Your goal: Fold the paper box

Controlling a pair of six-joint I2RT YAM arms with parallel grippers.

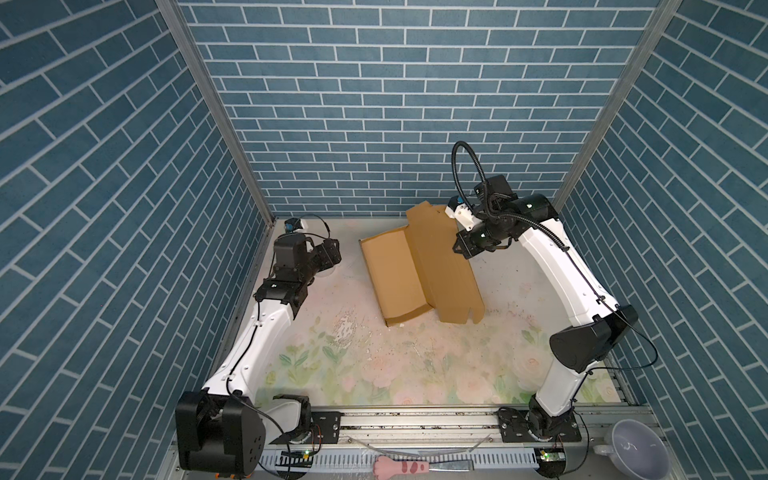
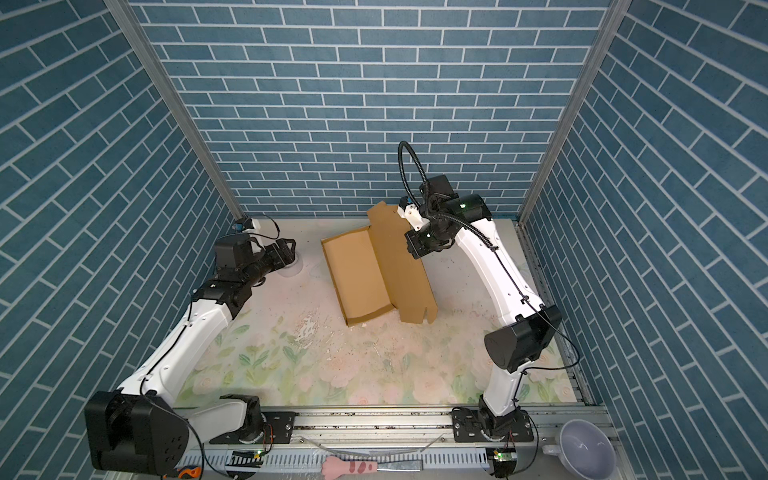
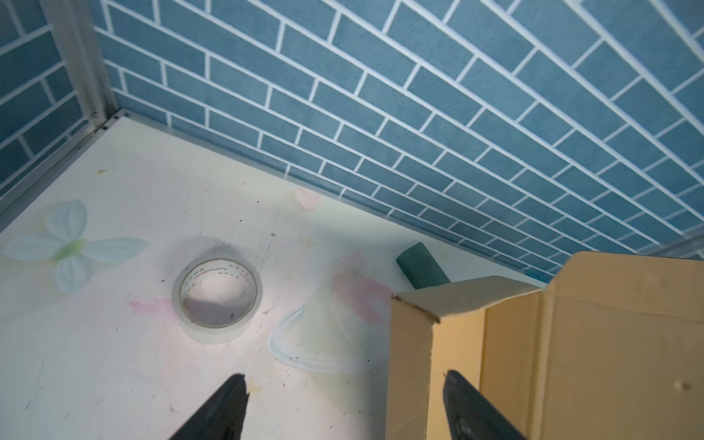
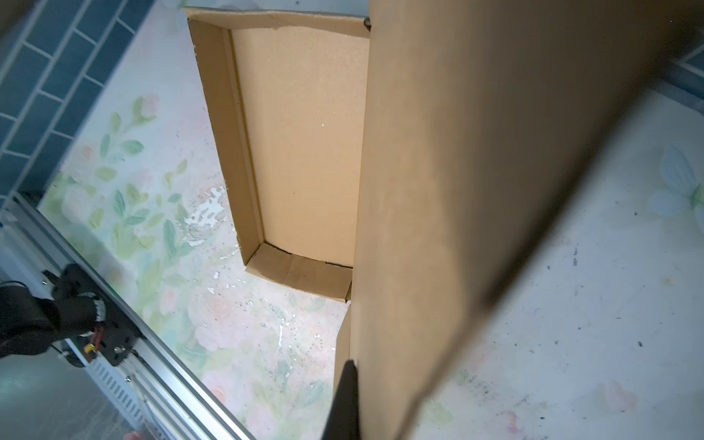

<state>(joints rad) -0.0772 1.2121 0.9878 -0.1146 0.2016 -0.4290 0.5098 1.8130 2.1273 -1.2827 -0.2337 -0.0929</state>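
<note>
The paper box (image 1: pixel 395 278) is brown cardboard at the back middle of the table in both top views, a shallow tray with raised walls (image 2: pixel 353 274). Its wide lid panel (image 1: pixel 446 266) is tilted up along the right side. My right gripper (image 1: pixel 459 247) is shut on that panel's far right edge. The right wrist view shows one dark finger (image 4: pixel 344 400) flat against the panel (image 4: pixel 476 190), and the cardboard hides the other finger. My left gripper (image 1: pixel 334 253) is open and empty, a little left of the tray. Its fingertips (image 3: pixel 228 400) frame mostly bare table.
A roll of clear tape (image 3: pixel 217 301) lies just below my left gripper, partly hidden by it in a top view (image 1: pixel 328 272). A dark green block (image 3: pixel 421 270) lies by the back wall behind the box. A pale mug (image 1: pixel 636 449) and a pink paw-shaped tool (image 1: pixel 401 465) sit past the front rail.
</note>
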